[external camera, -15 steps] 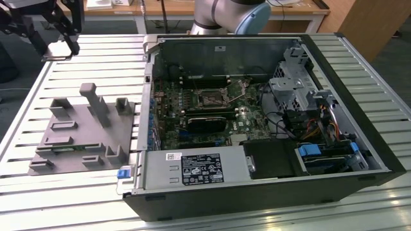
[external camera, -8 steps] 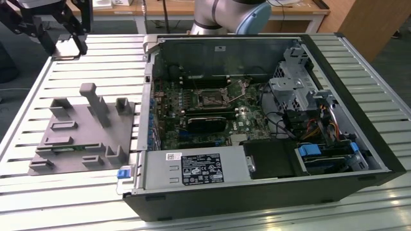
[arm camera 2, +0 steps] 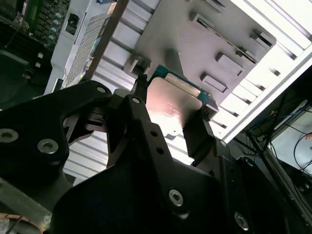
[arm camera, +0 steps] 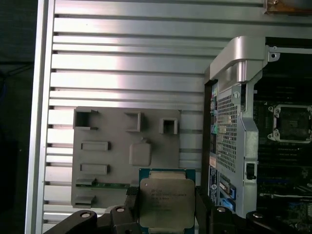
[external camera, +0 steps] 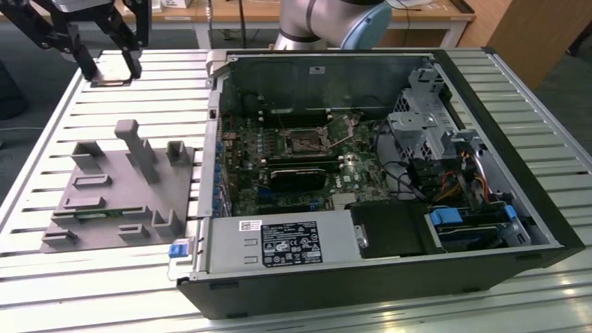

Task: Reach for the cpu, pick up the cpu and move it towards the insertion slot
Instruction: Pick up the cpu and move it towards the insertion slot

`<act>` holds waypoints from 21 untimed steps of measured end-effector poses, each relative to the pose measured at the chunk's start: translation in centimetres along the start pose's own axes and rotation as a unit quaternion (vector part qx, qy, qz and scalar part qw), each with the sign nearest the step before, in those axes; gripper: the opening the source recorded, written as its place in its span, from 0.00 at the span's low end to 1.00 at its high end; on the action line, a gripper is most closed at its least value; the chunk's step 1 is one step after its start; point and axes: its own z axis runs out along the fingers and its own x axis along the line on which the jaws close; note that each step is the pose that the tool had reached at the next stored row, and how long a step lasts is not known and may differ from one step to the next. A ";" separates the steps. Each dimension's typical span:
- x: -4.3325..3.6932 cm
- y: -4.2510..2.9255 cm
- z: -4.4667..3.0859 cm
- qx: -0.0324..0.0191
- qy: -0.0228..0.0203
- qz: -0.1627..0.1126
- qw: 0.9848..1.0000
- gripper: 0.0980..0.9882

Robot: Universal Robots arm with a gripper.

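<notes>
The cpu (arm camera: 167, 201), a flat square chip with a silver top on a green rim, is held between my black fingers (arm camera: 130, 196) in the first wrist view. My gripper (external camera: 110, 68) hangs high over the slatted table's far corner at the exterior view's left, shut on the cpu (external camera: 111, 72). In the second wrist view the cpu (arm camera 2: 170, 103) shines between the two fingers, above the grey fixture plate (arm camera 2: 195, 44). The insertion slot (external camera: 303, 142), a dark square socket in a silver frame, lies on the green board inside the open computer case; the first wrist view also shows the insertion slot (arm camera: 294, 122).
The grey fixture plate (external camera: 111, 187) with upright blocks lies on the slatted aluminium table (external camera: 138, 104). The open computer case (external camera: 389, 277) has a raised metal wall (external camera: 215, 125) between fixture and board. A long black card (external camera: 296, 178), a drive cage (external camera: 421, 132) and cables sit near the socket.
</notes>
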 end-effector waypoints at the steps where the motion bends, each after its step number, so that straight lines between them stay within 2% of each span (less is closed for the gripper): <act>1: -0.23 0.00 0.00 0.000 0.000 0.000 1.000 0.50; 9: -2.15 -0.02 0.00 0.000 0.000 0.000 1.000 0.50; 21: -5.65 0.13 0.00 0.000 0.000 0.000 1.000 0.50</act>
